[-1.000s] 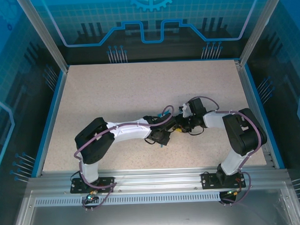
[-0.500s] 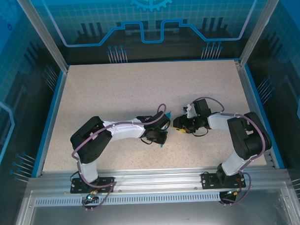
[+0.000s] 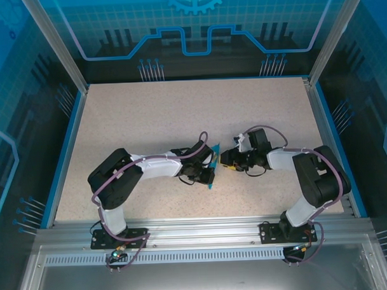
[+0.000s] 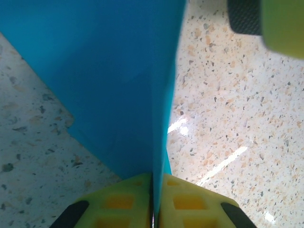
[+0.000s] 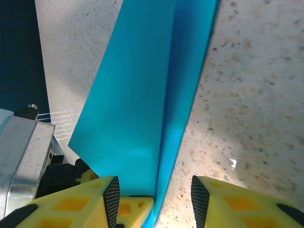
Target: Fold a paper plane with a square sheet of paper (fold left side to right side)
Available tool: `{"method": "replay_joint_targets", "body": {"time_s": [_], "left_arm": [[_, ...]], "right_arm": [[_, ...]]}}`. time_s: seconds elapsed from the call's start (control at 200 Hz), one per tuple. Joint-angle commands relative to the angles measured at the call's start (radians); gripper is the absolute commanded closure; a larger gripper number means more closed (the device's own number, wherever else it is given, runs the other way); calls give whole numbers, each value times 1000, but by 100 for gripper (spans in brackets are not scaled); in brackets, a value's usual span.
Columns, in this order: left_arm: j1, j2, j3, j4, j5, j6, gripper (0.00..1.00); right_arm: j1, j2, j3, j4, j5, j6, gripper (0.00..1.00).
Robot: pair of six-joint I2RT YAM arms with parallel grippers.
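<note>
The paper plane (image 3: 213, 155) sits between the left hand (image 3: 206, 174) and right hand (image 3: 224, 159).

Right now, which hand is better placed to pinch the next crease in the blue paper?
Right. The left hand is shut on the paper, holding it on edge; the right hand is open, the paper in line with its gap, so it can probably pinch.

paper plane (image 4: 118, 71): smooth matt paper, creased | tabletop (image 4: 228, 118): glossy speckled stone-look finish
</note>
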Motion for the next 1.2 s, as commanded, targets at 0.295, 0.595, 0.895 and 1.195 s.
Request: {"method": "replay_joint_targets", "body": {"time_s": [0.295, 0.595, 0.895, 1.195], "left_arm": [[10, -18, -33, 13, 34, -17, 88], [12, -38, -51, 43, 49, -12, 79], [32, -105, -78, 78, 94, -17, 60], [118, -238, -111, 92, 164, -30, 42]], "right_arm": [[64, 128, 109, 19, 14, 39, 54], [67, 196, 136, -27, 34, 38, 55], [67, 211, 137, -38, 40, 30, 55], [67, 205, 131, -42, 42, 26, 54]]}}
